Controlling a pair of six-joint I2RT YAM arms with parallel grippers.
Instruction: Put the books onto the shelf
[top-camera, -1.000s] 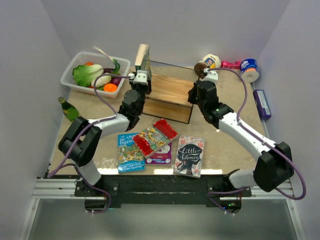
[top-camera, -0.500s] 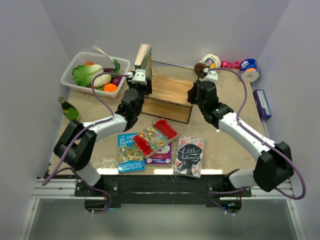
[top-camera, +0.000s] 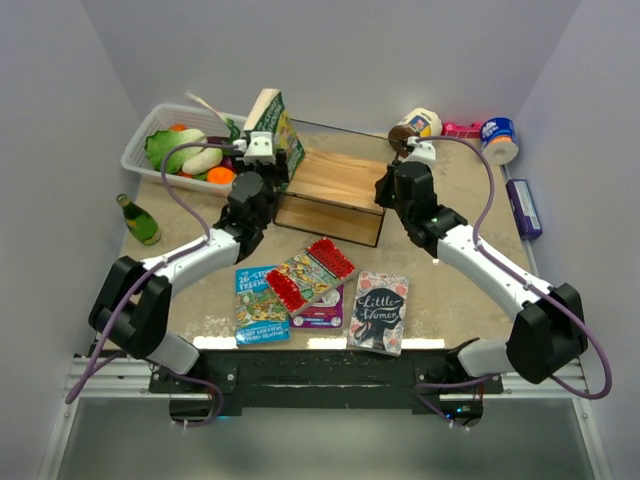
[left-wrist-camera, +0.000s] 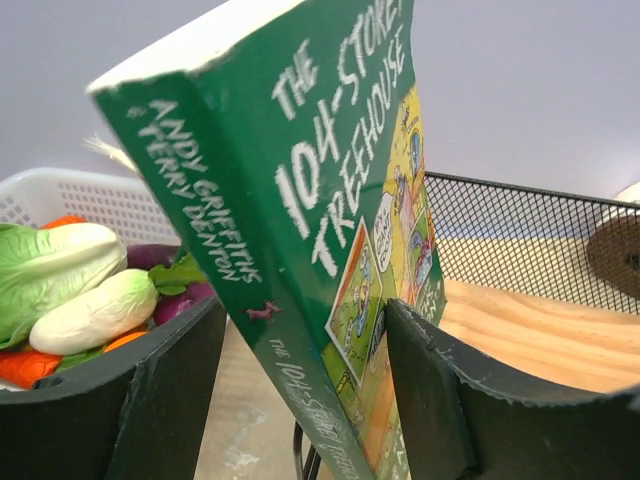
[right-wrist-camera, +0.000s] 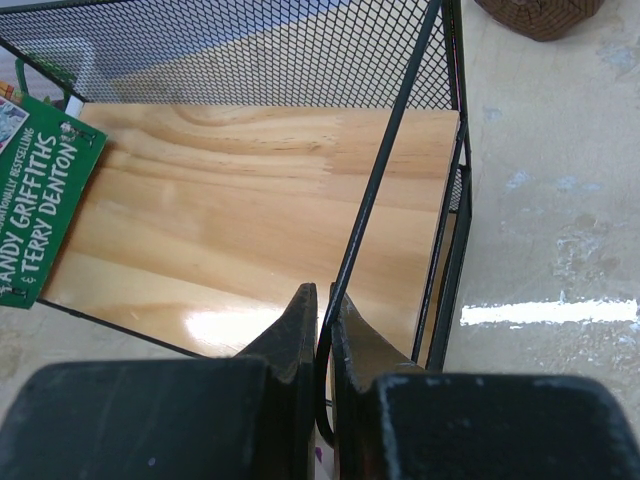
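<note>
Book (left-wrist-camera: 330, 200) leans between parted jaws of left tool (left-wrist-camera: 305, 330); right tool (right-wrist-camera: 322, 300) clamps shelf (right-wrist-camera: 250, 200) wire

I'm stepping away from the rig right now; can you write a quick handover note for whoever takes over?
Left gripper: open, a finger on each side of the green book, which leans tilted at the shelf's left end.
Right gripper: shut on the shelf's thin black frame wire at its right side.
On the table in front: blue Treehouse book, red book lying over the purple book, grey Little Women book.
Done: one book brought to the shelf, not upright.
Left: settle it, then shelve the other four.
</note>
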